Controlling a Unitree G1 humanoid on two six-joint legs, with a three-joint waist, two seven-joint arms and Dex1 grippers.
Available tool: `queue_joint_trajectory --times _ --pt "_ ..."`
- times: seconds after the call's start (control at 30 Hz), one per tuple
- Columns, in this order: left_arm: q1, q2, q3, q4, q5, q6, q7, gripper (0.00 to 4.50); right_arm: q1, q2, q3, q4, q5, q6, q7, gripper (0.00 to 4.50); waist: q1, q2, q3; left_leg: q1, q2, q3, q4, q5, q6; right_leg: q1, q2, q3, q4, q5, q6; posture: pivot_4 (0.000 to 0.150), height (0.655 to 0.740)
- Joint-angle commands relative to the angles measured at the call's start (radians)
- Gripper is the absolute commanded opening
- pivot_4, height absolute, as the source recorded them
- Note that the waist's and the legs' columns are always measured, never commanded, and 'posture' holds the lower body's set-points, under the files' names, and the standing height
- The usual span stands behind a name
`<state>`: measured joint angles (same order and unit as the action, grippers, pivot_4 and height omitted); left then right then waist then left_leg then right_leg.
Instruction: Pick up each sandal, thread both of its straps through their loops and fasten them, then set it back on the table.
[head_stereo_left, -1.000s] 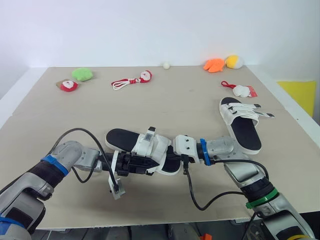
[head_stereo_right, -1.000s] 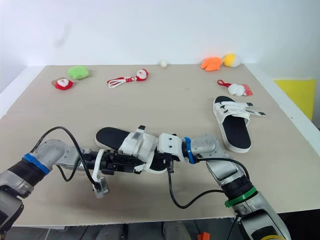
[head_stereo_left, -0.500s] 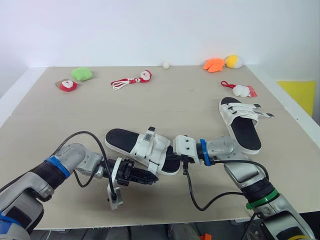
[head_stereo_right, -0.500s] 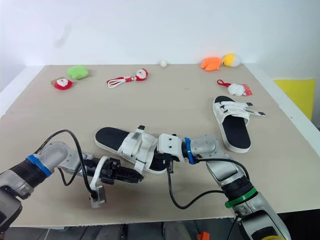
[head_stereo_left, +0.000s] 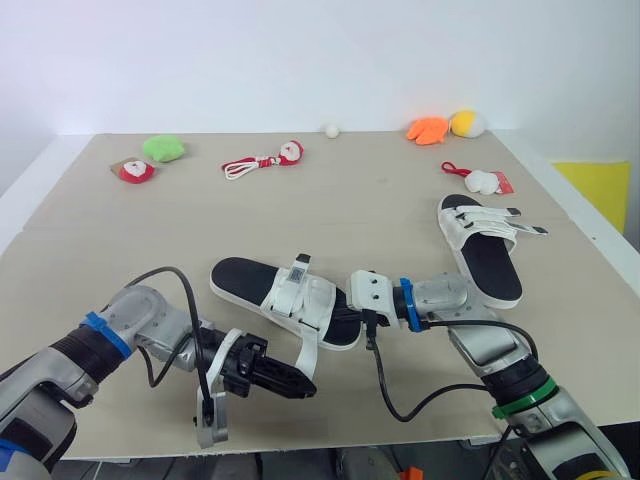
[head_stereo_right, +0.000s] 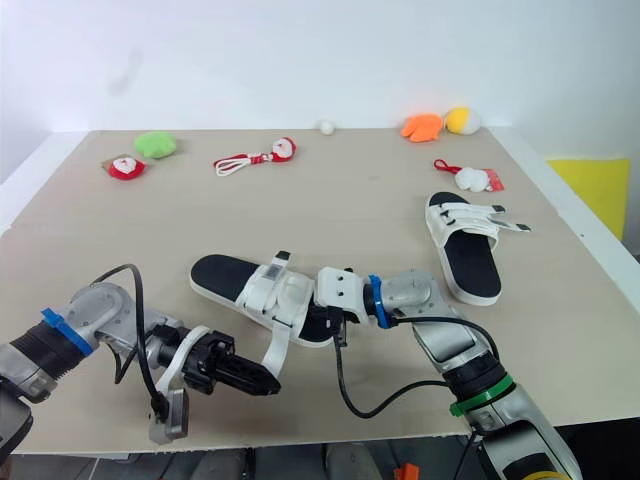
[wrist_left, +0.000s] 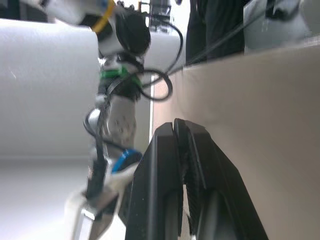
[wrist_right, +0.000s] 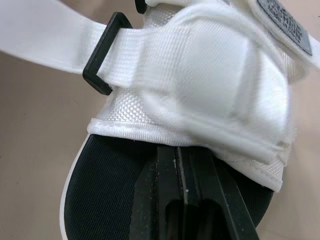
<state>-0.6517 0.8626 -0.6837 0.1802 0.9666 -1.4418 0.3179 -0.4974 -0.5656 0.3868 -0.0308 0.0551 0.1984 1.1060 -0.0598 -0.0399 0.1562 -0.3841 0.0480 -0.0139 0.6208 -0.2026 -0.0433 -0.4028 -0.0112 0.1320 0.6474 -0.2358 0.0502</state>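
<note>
Bracing white sandal (head_stereo_left: 250, 281) on table (head_stereo_left: 380, 210) with clenched right pincer (wrist_right: 182, 165) wedged under its upper. Strap end held in clenched left pincer (head_stereo_left: 305, 386). Probably needing folding back over upper, then fastening, strap already through black loop (wrist_right: 102, 65).

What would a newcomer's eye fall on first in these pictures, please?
The black-and-white sandal at the front centre of the table draws the eye: one white strap is drawn toward the front edge, and the right hand is tucked, shut, under its upper. The left hand is shut on that strap's end. A second sandal sits to the right, straps sticking out sideways.
</note>
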Motion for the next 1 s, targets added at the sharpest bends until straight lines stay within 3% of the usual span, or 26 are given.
queue_joint_trajectory --times 0.03,0.3,0.43,0.5,0.73,1.0 --pt "0.008 0.02 0.033 -0.055 -0.156 -0.024 -0.086 0.09 0.033 -0.011 0.049 0.062 -0.061 0.039 -0.005 0.0 0.0 0.0 0.0 0.0 0.0 0.0 0.0 0.0 0.0 0.0 0.0 0.0 0.0 0.0 0.0 0.15 0.74" --pt "-0.059 0.058 -0.063 -0.004 -0.581 0.071 -0.319 0.09 0.039 -0.005 0.053 0.063 -0.063 0.037 -0.012 0.0 0.0 0.0 0.0 0.0 0.0 0.0 0.0 0.0 0.0 -0.001 0.001 0.0 0.0 0.0 0.0 0.15 0.74" --pt "-0.114 0.084 -0.215 -0.032 -1.066 0.277 -0.601 0.09 0.04 -0.003 0.054 0.062 -0.061 0.039 -0.017 0.0 -0.001 0.0 0.0 0.0 0.0 0.0 0.0 0.0 0.0 -0.001 0.002 0.0 0.0 0.0 0.0 0.15 0.74" --pt "-0.112 0.091 -0.225 -0.093 -1.257 0.395 -0.762 0.09 0.041 -0.002 0.054 0.06 -0.061 0.04 -0.019 0.0 -0.002 0.0 0.0 0.0 0.001 0.0 0.0 0.0 0.0 -0.002 0.003 0.0 0.0 0.0 0.0 0.15 0.74" --pt "-0.027 0.11 -0.079 -0.332 -1.697 0.944 -1.127 0.09 0.044 -0.001 0.056 0.058 -0.062 0.04 -0.023 0.0 -0.011 0.0 0.0 -0.002 0.002 -0.001 0.0 0.0 0.0 -0.003 0.005 0.0 0.0 0.0 0.0 0.15 0.74" --pt "0.02 0.052 0.164 -0.419 -1.956 1.513 -1.281 0.09 0.045 0.002 0.058 0.058 -0.064 0.037 -0.024 0.0 -0.017 -0.001 0.001 -0.002 0.002 -0.004 0.001 0.0 0.0 -0.003 0.006 -0.001 0.0 -0.001 -0.001 0.15 0.74"
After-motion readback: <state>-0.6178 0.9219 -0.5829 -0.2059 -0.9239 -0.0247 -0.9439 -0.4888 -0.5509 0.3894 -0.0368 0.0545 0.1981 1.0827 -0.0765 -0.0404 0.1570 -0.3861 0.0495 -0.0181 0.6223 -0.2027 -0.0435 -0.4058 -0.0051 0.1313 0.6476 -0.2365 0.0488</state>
